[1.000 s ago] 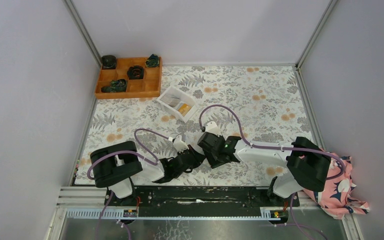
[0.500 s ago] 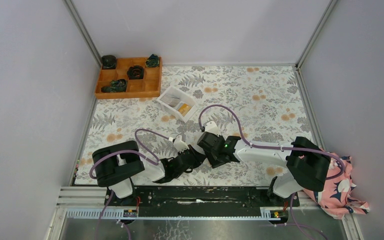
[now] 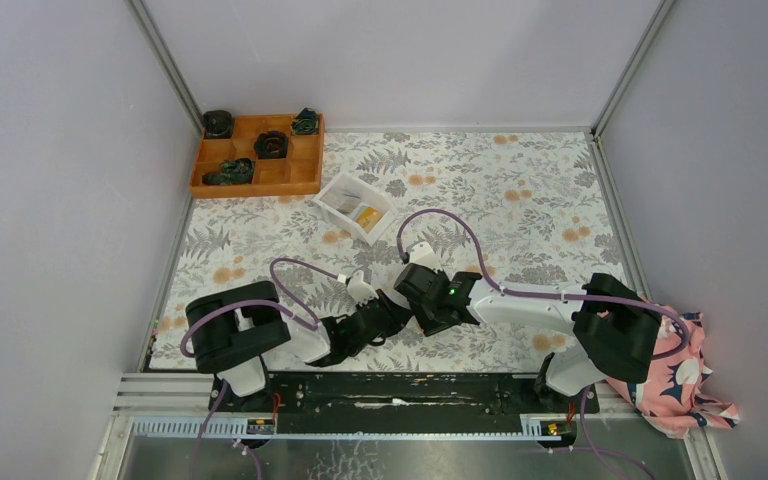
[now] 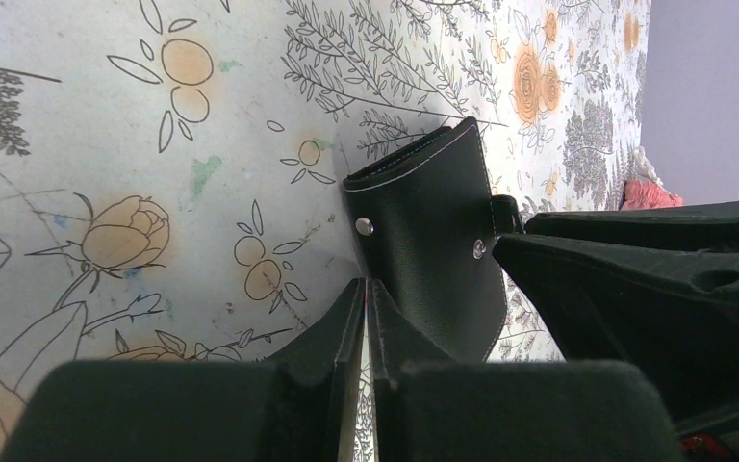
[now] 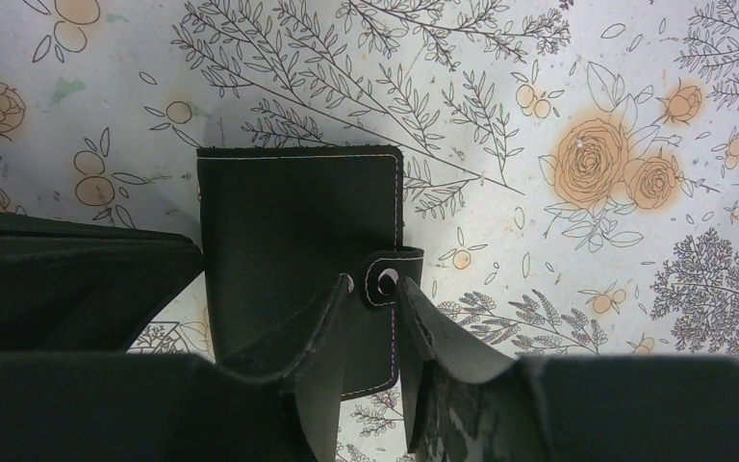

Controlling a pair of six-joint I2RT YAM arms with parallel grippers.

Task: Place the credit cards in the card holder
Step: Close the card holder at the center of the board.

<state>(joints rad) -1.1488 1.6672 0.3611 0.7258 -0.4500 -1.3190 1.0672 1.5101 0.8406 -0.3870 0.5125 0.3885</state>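
Your left gripper [image 4: 368,286] is clenched on an edge of the black card holder [image 4: 433,250]; your right gripper [image 5: 375,282] straddles its clasp tab [image 5: 385,269], fingers slightly apart, grip unclear.

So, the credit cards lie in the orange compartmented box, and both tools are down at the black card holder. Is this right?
Not quite. The top external view shows the credit cards in the white tray beside the orange compartmented box, not in it. The rest holds: the left tool and the right tool are both down at the black card holder.
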